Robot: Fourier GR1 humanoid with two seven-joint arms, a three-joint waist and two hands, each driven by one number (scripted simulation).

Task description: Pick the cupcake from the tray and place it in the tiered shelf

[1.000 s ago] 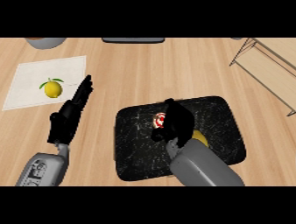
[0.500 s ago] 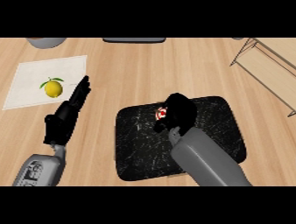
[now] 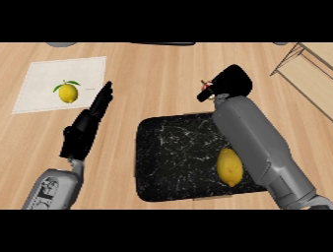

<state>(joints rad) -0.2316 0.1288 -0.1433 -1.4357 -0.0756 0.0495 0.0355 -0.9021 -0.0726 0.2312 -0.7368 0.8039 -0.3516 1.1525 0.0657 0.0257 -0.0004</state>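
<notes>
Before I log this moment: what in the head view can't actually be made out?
- cupcake: mostly hidden inside the curled right hand; only a red-and-white sliver shows.
- tiered shelf: cut off by the right edge, so its tiers can't be told.
- tray: right part covered by the right forearm.
- grey objects at the top: cropped by the edge, unidentifiable.
</notes>
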